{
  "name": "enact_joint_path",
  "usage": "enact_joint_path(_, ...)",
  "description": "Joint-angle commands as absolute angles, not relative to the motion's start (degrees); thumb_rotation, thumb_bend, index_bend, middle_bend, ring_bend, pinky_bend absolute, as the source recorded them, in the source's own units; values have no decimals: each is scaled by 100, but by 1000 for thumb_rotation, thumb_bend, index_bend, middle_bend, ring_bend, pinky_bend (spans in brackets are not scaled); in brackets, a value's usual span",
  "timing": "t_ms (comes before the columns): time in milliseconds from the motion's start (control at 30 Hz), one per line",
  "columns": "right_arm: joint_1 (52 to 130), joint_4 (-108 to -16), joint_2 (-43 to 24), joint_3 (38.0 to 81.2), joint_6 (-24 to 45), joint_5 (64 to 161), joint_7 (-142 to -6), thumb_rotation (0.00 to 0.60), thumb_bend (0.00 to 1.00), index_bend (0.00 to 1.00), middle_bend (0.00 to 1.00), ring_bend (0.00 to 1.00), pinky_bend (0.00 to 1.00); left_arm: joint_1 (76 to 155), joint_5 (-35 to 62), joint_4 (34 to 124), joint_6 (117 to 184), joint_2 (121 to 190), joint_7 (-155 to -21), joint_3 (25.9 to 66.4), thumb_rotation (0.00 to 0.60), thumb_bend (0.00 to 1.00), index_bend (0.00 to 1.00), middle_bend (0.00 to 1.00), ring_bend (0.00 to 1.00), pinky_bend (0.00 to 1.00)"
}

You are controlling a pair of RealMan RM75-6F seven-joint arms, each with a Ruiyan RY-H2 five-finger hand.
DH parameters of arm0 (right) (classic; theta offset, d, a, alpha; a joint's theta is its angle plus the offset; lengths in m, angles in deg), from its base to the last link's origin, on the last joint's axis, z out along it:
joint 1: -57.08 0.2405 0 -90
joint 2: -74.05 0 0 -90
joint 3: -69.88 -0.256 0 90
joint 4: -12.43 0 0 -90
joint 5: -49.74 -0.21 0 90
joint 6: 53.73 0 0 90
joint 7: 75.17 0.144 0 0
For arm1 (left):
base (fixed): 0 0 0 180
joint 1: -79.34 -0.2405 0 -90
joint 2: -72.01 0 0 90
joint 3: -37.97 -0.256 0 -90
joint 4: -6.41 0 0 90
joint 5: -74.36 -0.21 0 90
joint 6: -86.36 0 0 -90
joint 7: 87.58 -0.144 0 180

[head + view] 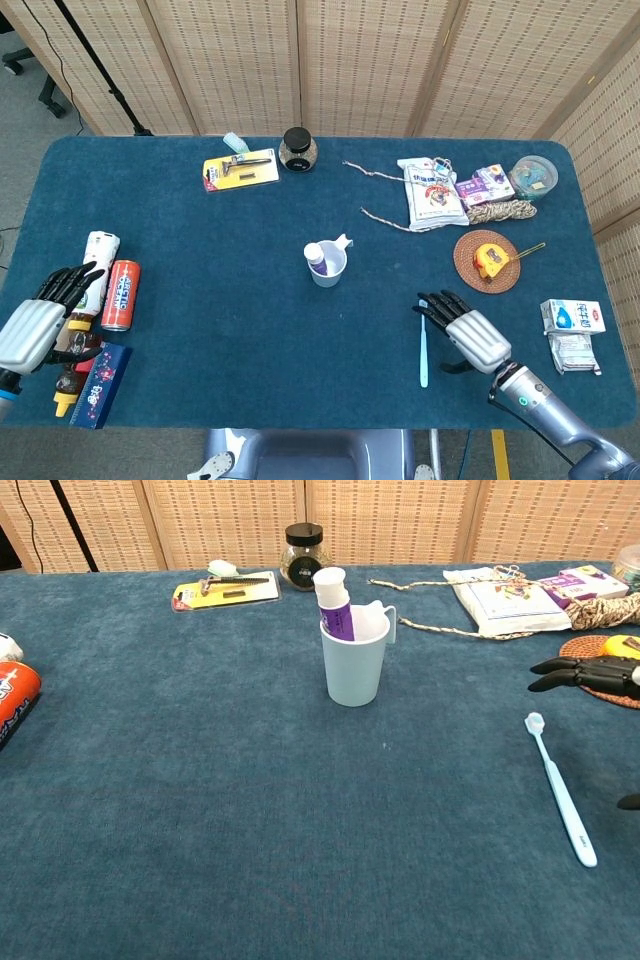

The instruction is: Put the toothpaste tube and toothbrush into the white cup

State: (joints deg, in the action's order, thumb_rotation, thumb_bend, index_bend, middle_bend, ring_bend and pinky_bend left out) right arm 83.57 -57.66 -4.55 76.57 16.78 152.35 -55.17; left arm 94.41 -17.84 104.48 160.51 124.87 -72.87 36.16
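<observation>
The white cup (327,265) (354,664) stands upright mid-table, and the purple-and-white toothpaste tube (316,257) (333,604) stands inside it, cap up. A light blue toothbrush (422,341) (560,788) lies flat on the cloth to the cup's right, bristle end toward the far side. My right hand (467,331) (592,674) hovers just right of the toothbrush, open, fingers spread and holding nothing. My left hand (38,320) hovers open at the table's left edge beside some bottles, far from the cup.
A white bottle (96,264), red can (120,295), sauce bottle (68,379) and blue box (99,384) crowd the left edge. A razor card (240,168) and dark jar (298,148) sit at the back. Packets (432,190), rope (502,211), a coaster with tape measure (489,260) and milk carton (572,317) lie right.
</observation>
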Motion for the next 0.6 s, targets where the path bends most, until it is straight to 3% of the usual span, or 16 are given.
enact_joint_path(33, 8408, -5700, -558, 7729, 1681, 15361, -5574, 600, 122, 100, 0, 0, 0, 9445, -1797, 10451, 16048, 12486, -7299, 3610, 600, 88, 0, 0, 0, 0)
enact_joint_path(600, 8566, -5312, -934, 7912, 1622, 15620, -5919, 600, 121, 112, 0, 0, 0, 9446, -1805, 10425, 16048, 12479, -7260, 3598, 600, 88, 0, 0, 0, 0)
